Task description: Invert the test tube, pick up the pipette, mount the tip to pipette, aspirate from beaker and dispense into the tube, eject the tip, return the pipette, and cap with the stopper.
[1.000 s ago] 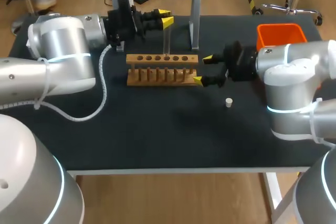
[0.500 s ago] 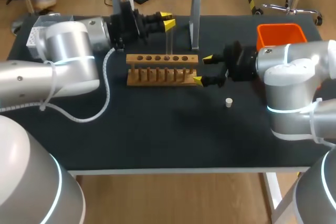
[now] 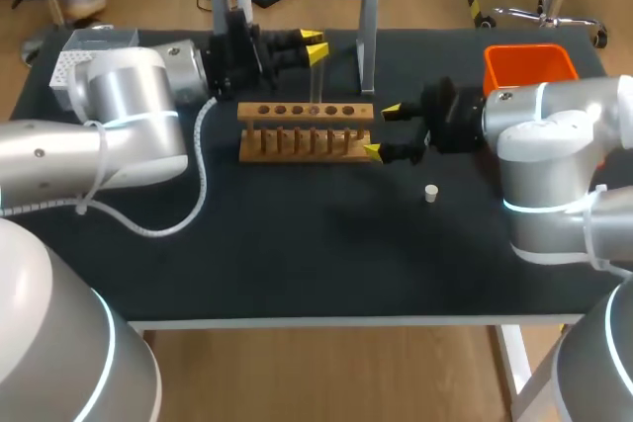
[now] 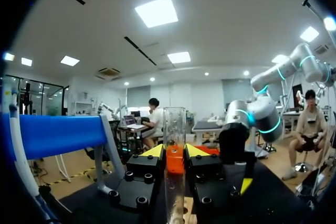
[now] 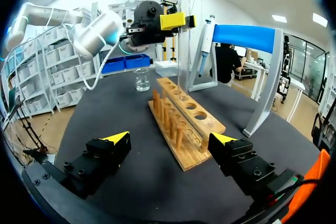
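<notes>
A matte black table (image 3: 297,264) bears a pegged wooden rack (image 3: 305,130), just ahead of the right gripper (image 3: 382,131), whose fingers are spread wide. The left gripper (image 4: 174,150) clamps a clear cylindrical test tube (image 4: 174,129) upright over the rack. A small white stopper (image 3: 431,192) lies beside the right gripper.

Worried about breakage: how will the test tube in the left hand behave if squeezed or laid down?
The test tube looks like thin clear glass: probably light, stiff, and fragile if squeezed hard. Its smooth round wall may slip in the left hand. Laid flat, it would likely roll.
</notes>
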Controlling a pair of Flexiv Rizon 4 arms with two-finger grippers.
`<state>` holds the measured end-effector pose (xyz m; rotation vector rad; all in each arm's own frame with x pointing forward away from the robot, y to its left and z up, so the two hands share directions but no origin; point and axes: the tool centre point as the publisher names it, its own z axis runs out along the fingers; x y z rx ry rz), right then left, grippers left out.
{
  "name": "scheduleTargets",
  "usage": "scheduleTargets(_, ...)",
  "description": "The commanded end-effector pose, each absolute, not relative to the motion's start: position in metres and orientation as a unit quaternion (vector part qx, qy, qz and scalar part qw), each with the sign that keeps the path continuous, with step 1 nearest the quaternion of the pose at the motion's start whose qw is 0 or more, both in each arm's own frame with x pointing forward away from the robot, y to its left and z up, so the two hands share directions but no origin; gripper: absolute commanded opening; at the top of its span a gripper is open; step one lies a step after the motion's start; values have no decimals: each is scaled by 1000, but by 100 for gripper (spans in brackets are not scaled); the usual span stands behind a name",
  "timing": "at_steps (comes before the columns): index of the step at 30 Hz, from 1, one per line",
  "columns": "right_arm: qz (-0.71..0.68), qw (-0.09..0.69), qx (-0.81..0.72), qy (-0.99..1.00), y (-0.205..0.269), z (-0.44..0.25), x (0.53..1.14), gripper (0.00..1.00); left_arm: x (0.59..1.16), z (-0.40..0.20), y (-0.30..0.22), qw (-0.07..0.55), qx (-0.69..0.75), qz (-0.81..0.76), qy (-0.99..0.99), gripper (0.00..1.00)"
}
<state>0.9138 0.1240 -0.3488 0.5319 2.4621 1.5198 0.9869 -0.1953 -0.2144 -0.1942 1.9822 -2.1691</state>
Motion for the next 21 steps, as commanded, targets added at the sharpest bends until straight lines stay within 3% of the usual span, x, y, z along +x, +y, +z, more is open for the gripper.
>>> scheduleTargets(1, 514, 99, 179, 833, 123, -349, 914, 100, 985, -219, -195, 98, -65, -729, 674, 0)
scheduleTargets(21, 514, 99, 179, 833, 123, -349, 914, 100, 984, -232, -185, 95, -39, -659, 745, 0)
